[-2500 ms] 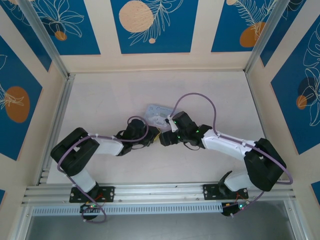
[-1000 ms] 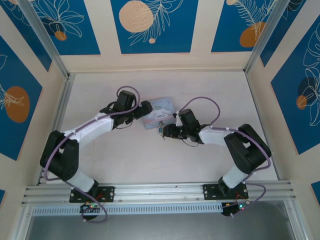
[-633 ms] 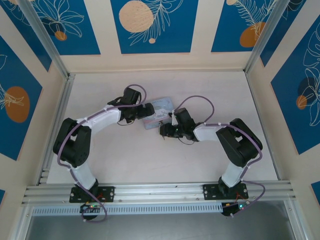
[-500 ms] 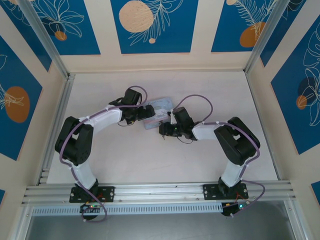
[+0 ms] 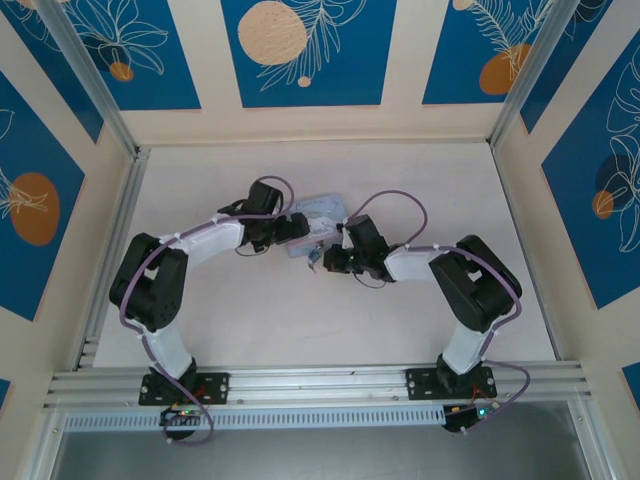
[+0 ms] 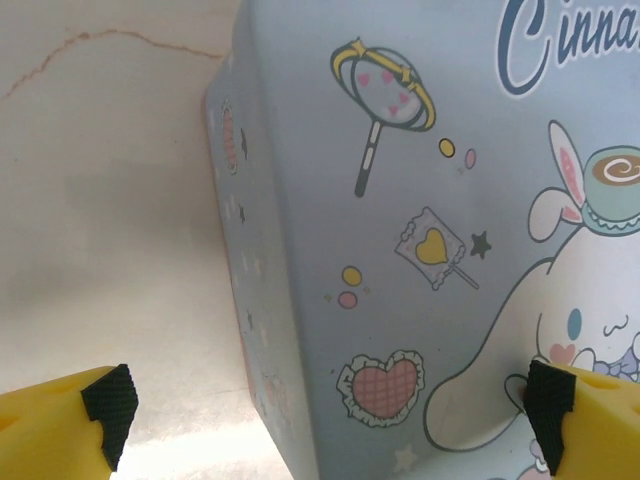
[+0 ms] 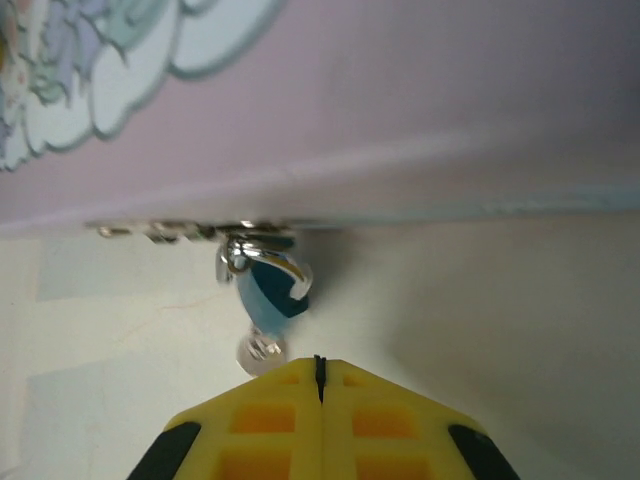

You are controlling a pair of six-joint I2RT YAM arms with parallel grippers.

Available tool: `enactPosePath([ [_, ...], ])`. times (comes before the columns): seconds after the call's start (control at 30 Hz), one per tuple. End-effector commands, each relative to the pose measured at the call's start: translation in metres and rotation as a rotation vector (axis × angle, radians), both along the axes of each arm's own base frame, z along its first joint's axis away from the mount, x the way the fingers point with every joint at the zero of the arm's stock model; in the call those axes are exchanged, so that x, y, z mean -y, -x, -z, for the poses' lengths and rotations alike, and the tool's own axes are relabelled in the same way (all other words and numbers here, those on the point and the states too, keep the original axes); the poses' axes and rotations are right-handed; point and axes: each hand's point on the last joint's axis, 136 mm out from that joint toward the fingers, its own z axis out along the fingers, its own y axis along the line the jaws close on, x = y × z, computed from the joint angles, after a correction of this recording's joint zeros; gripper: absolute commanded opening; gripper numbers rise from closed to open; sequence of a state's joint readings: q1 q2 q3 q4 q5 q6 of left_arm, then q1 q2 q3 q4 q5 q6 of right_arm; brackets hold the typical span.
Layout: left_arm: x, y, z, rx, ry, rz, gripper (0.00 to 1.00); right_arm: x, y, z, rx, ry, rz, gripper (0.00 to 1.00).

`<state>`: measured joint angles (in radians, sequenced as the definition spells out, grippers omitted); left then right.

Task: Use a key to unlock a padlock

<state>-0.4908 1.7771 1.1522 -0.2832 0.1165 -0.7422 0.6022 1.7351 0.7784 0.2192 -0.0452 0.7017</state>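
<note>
The pale blue cartoon-printed tin (image 5: 325,213) lies mid-table between both arms. My left gripper (image 5: 296,228) is open, and its yellow fingers (image 6: 60,425) straddle a corner of the tin (image 6: 400,200), the left finger standing clear of the wall. From the tin's hasp at its front wall (image 7: 420,90) hangs the tiny dark blue padlock (image 7: 272,288) with its silvery shackle. The key's round silvery head (image 7: 262,350) sits just below the padlock's underside. My right gripper (image 7: 320,366) is shut, its tips just behind and beside the key head, which is not between them. In the top view the right gripper (image 5: 325,262) sits at the tin's near edge.
The pale table (image 5: 260,320) is bounded by an aluminium rail on the left (image 5: 112,240) and another along the front (image 5: 320,383). Patterned walls close in the back and sides. Purple cables loop over both wrists.
The left arm swung from the near middle out to the tin's left end and settled there. The right gripper drew in toward the tin's near edge. The tin shifted slightly.
</note>
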Motion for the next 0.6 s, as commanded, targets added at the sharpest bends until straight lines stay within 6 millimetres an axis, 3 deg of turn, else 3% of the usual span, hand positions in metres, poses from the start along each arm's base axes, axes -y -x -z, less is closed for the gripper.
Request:
enactPosePath([
  [0.0, -0.012, 0.010, 0.017, -0.048, -0.032, -0.024, 1.00, 0.007, 0.004, -0.005, -0.017, -0.002, 0.051, 0.00],
  [0.17, -0.010, 0.010, 0.018, -0.047, -0.019, -0.024, 1.00, 0.001, 0.004, -0.012, -0.024, -0.053, 0.063, 0.01],
  [0.27, -0.009, 0.010, 0.019, -0.052, -0.012, -0.022, 1.00, -0.004, 0.004, -0.015, -0.014, -0.080, 0.069, 0.25],
  [0.3, -0.008, 0.010, 0.019, -0.052, -0.005, -0.020, 1.00, -0.007, 0.004, -0.015, -0.009, -0.087, 0.067, 0.28],
  [0.57, -0.007, 0.012, 0.022, -0.058, 0.007, -0.022, 1.00, -0.021, -0.001, -0.012, 0.028, -0.139, 0.105, 0.36],
])
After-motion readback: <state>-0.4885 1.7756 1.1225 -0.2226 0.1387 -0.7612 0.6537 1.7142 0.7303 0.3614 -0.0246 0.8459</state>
